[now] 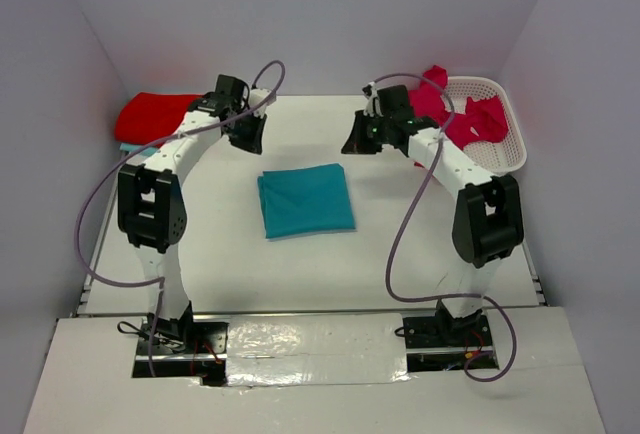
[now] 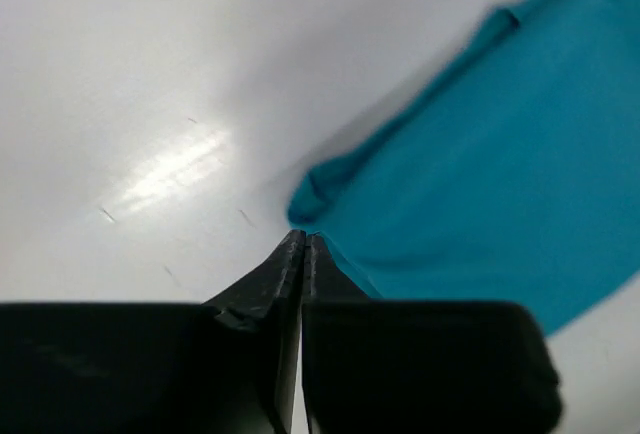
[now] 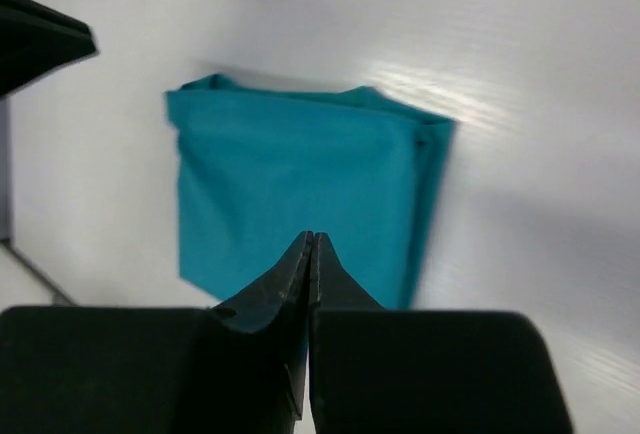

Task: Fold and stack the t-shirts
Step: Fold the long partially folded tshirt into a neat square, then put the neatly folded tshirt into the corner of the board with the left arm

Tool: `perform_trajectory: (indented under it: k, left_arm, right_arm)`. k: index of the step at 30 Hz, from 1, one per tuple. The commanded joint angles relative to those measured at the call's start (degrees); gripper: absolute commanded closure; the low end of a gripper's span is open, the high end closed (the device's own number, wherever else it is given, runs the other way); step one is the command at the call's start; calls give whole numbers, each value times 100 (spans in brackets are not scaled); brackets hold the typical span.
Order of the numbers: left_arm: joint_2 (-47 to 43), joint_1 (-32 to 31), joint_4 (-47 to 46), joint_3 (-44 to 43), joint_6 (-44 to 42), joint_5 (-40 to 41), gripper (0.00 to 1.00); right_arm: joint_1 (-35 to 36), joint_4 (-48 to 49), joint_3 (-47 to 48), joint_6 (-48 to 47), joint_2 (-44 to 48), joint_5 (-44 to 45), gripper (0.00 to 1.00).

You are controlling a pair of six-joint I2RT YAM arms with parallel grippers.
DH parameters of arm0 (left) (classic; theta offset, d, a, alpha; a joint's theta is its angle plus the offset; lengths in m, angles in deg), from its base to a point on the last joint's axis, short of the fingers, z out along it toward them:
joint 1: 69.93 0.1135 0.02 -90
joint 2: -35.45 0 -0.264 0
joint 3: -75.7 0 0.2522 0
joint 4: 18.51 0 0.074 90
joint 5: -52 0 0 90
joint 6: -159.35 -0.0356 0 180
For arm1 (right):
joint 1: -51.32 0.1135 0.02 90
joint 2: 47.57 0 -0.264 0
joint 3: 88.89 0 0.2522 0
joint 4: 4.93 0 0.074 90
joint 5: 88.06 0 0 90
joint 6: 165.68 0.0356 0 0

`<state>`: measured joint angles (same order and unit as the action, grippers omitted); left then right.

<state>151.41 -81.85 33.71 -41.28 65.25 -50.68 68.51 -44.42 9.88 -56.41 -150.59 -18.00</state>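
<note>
**Folded teal shirt mid-table, both end effectors closed above it**

Teal t-shirt [image 1: 306, 201] lies folded into a flat rectangle at the middle of the white table [image 1: 220, 264]; just beyond its far corners hang the left end effector [image 1: 247, 134] and right end effector [image 1: 360, 142], each with fingers pressed together, holding nothing, clear of the cloth; far left, a folded red t-shirt [image 1: 155, 114] with a teal edge beneath it; far right, a white mesh basket [image 1: 512, 134] holding crumpled red and magenta t-shirts [image 1: 468, 119].
</note>
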Motion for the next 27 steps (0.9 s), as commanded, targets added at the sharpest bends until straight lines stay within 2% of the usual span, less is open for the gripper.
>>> perform_trajectory:
  k: [1, 4, 5, 6, 7, 8, 9, 10, 11, 12, 13, 14, 20, 27]
  left_arm:
    - [-549, -441, 65, 644, -108, -769, 87]
    - [-76, -495, 512, 742, -188, -1358, 91]
    - [31, -478, 627, 655, -179, -1298, 90]
    - [67, -434, 750, 619, -240, -1298, 82]
    - [-81, -312, 821, 636, -188, -1245, 68]
    - [-265, -232, 734, 897, -66, -1140, 50]
    - [-780, -84, 342, 1144, 405, -757, 23]
    - [-1081, -30, 68, 1451, 836, -596, 12]
    - [-1372, 5, -239, 2185, 1336, -507, 2]
    - [-1870, -12, -564, 2549, 1533, -568, 1]
    - [-1980, -29, -1029, 2996, 1709, -707, 1]
    - [-1981, -73, -1051, 3027, 1963, -839, 1]
    - [-1252, -153, -1235, 3387, 2773, -999, 1]
    - [-821, -65, -1200, 3474, 2871, -647, 1]
  right_arm:
    - [171, 710, -380, 331, -478, -913, 100]
    - [171, 885, -336, 691, -1016, -1239, 100]
    - [153, 938, -354, 779, -1053, -1257, 100]
    - [153, 956, -415, 833, -1044, -1214, 100]
    - [153, 965, -485, 824, -844, -1135, 100]
    - [153, 991, -721, 833, -703, -1004, 94]
    - [162, 983, -853, 920, -415, -655, 81]
    - [144, 948, -985, 964, -299, -477, 73]
    - [162, 887, -1213, 1000, -210, -327, 68]
    - [179, 851, -1302, 1052, -88, -65, 62]
    - [205, 816, -1390, 1061, -60, 51, 61]
    - [223, 798, -1504, 1070, -60, 122, 60]
    - [399, 482, -1514, 1053, -491, 403, 59]
    - [478, 596, -1734, 1149, -666, 421, 59]
